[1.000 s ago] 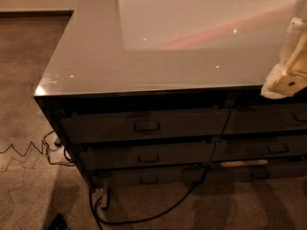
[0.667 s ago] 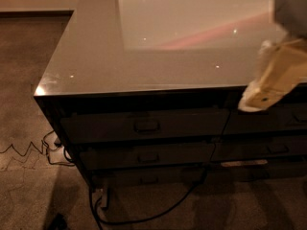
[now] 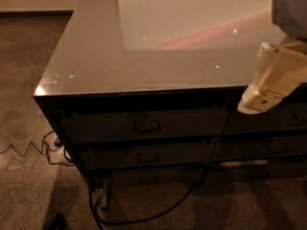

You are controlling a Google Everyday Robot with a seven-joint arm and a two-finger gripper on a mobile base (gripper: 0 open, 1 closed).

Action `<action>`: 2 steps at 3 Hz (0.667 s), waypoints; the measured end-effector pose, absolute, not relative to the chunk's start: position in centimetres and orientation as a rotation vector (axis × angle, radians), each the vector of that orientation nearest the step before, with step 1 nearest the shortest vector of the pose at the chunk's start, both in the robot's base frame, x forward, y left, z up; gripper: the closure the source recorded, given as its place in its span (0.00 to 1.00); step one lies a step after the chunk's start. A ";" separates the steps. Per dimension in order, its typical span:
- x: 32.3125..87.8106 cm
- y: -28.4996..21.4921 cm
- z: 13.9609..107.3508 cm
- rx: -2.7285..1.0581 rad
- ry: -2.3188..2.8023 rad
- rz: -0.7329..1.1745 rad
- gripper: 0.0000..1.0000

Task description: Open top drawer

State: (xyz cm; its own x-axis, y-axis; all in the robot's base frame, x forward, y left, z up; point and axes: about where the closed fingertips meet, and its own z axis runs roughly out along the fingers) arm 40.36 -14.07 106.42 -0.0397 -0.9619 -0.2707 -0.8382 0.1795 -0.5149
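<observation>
The top drawer is the uppermost dark front in the left column of the cabinet, just under the glossy grey top. Its small rectangular loop handle sits at the centre, and the front lies flush with the fronts below it. My gripper, on a cream-coloured arm, hangs at the right edge of the view over the cabinet's front edge. It is to the right of the drawer handle, a little above it, and apart from it.
Two more dark drawer fronts lie below the top one, and a second column of drawers stands to the right. The cabinet top reflects light. Black cables and a coiled wire lie on the floor at the cabinet's foot.
My arm and gripper have come in from the right edge, moving left and down towards the cabinet's front. The drawers have not moved.
</observation>
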 end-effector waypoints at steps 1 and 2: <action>40.0 -15.4 104.0 -1.680 1.983 -0.331 0.00; 39.3 -18.2 98.8 -1.693 2.115 -0.378 0.00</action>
State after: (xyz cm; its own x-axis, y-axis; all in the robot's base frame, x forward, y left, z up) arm 39.34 -18.19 98.79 -0.1836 -0.9727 -0.1418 -0.8634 0.2285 -0.4499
